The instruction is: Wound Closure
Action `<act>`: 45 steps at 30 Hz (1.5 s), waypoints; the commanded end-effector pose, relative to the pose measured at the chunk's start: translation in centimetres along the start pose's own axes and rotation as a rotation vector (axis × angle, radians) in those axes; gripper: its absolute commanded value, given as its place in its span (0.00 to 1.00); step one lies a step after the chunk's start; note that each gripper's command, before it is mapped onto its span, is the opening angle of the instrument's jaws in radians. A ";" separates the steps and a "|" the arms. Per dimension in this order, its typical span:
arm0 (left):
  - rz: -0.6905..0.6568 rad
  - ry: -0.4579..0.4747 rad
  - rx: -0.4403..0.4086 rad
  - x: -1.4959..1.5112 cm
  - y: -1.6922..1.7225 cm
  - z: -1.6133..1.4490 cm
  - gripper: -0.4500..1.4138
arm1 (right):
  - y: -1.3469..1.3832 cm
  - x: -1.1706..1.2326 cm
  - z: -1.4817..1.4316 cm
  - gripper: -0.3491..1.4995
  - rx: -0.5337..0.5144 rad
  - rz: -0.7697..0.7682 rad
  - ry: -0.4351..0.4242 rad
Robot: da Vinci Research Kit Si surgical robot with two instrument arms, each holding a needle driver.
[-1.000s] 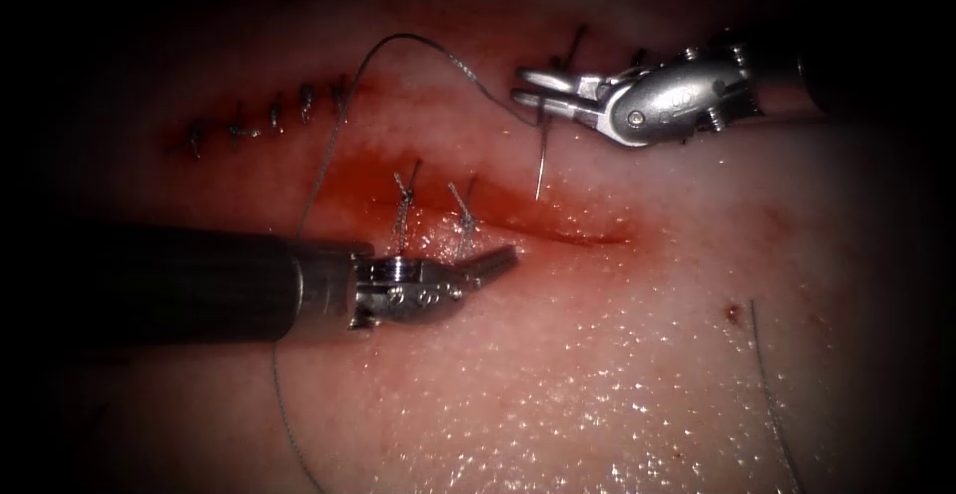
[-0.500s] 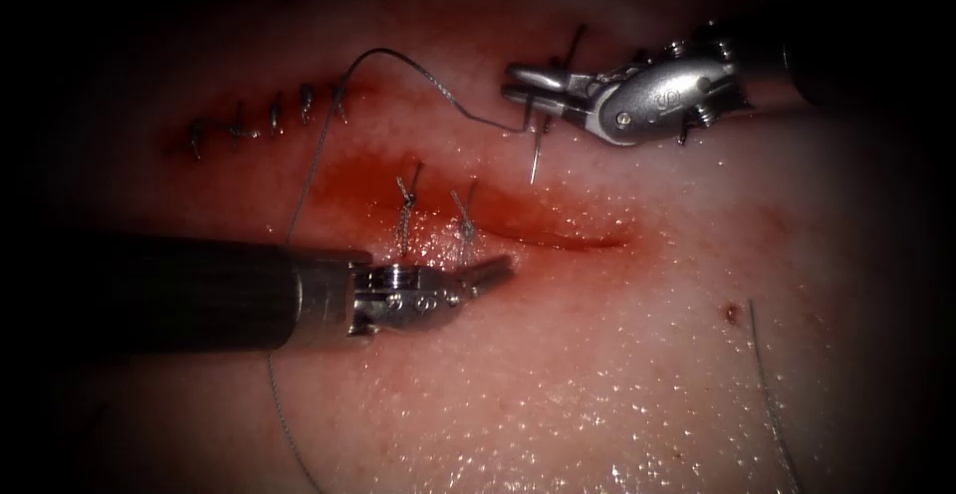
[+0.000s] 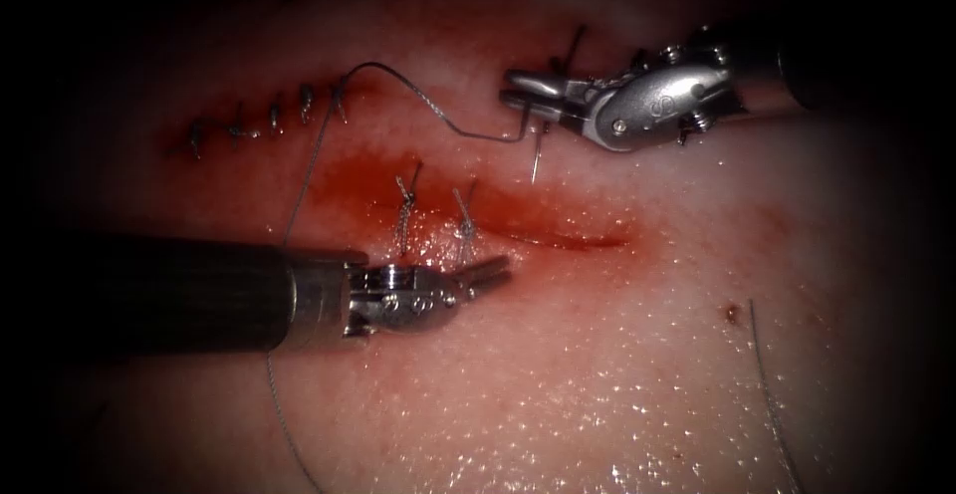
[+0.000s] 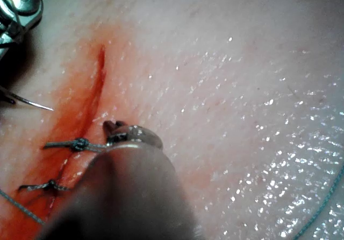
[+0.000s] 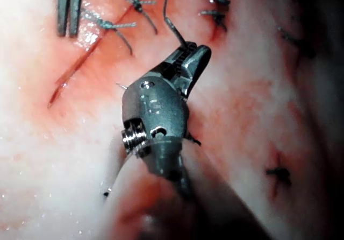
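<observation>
Wet glossy tissue (image 3: 617,374) (steel needle (image 3: 538,160))

A bright central light glints off a wet surface, fading to dark edges all around.

Left arm's tool (image 3: 488,273): a thick, dark, matte shaft (image 3: 149,293) with faint lengthwise ribbing, ending in a lighter steel collar (image 3: 319,300). Past the collar a bright metal wrist block (image 3: 398,300) with small round pins or rivets along its side, then two short, slim grey jaws.

Right arm's tool (image 3: 523,91): a polished silver wrist housing (image 3: 652,104), rounded and teardrop-shaped, with a stamped marking too small to read. One round pivot pin sits at 7 o'clock on the housing. Threaded screw ends and fine cable strands (image 3: 697,116) show behind it. In the right wrist view the jaws' inner faces (image 5: 180,62) are finely serrated, and a knurled screw head (image 5: 133,138) sticks out sideways.
</observation>
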 end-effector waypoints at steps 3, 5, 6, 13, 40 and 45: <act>-0.002 0.001 -0.005 -0.01 0.06 0.05 0.30 | -0.11 -0.04 0.05 0.00 0.003 -0.015 0.004; -0.002 0.001 -0.005 0.00 0.06 0.04 0.30 | -0.13 -0.04 0.05 0.00 0.004 -0.034 0.001; -0.003 0.001 -0.006 0.00 0.06 0.04 0.30 | -0.16 -0.04 0.04 0.00 0.005 -0.054 0.003; -0.003 0.002 -0.007 0.00 0.06 0.03 0.30 | -0.30 0.00 0.01 0.00 0.004 -0.149 0.012; -0.012 0.001 0.000 0.00 0.10 0.14 0.28 | -0.85 -0.03 -0.18 0.00 0.006 -0.174 -0.035; -0.005 -0.011 -0.010 -0.04 0.14 0.18 0.27 | -0.70 -0.02 -0.18 0.00 -0.032 -0.097 -0.032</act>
